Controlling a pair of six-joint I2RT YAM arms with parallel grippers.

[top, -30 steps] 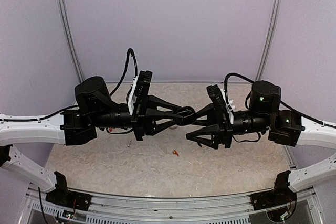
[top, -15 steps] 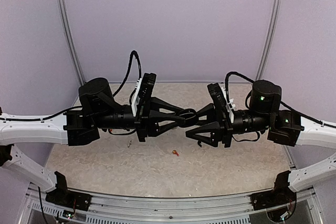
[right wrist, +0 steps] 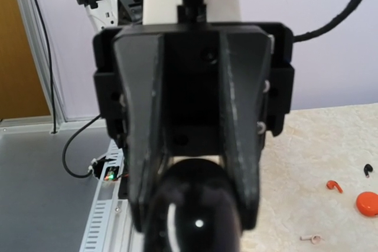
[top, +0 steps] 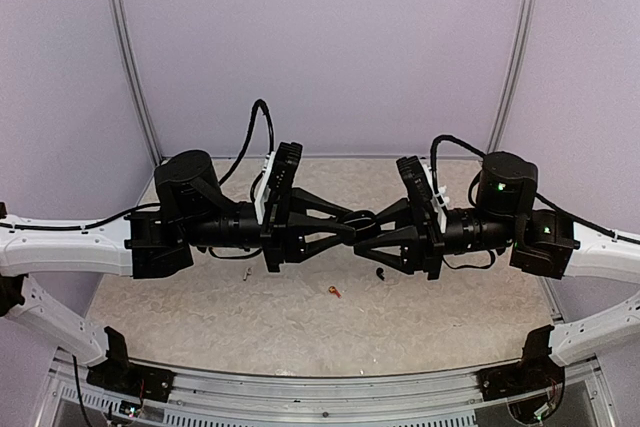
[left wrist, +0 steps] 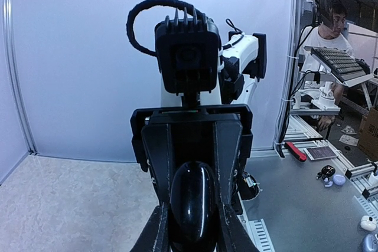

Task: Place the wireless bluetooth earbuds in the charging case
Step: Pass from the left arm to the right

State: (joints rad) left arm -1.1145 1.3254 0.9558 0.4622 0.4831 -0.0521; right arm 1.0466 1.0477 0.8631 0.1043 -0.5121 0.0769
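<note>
**Two arms, one case.** Above the middle of the table (top: 200, 317), we find the arms nose to nose. The left fingers (top: 325, 210) and the right fingers (top: 398, 244) meet on one small, glossy black charging case (left wrist: 192, 205), held in the air between them.

In the left wrist view the case sits pinched at the tips of the left fingers. In the right wrist view the same shiny round body sits between the right fingers, which stand narrow against its sides. Both pairs are drawn in close on the case, though we cannot tell how firm the right side's hold is. We also cannot tell whether the lid is up, since the fingers hide the seam.

The earbuds lie on the table below, well apart from the case. A red-orange earbud (top: 333, 291) sits just nearer the bases than the meeting point. A black earbud (top: 379, 273) lies close by, under the right fingers. The right wrist view also shows a pale earbud (right wrist: 311, 239) and an orange round case (right wrist: 367, 203) near them.

We judge that the case is being readied, either passed across or opened by two arms together, and that no bud has gone in yet. The next move calls for one side to hold steady while the other frees the lid or lets go. After that comes a fine pinch on a very small bud, turned to suit its well.
</note>
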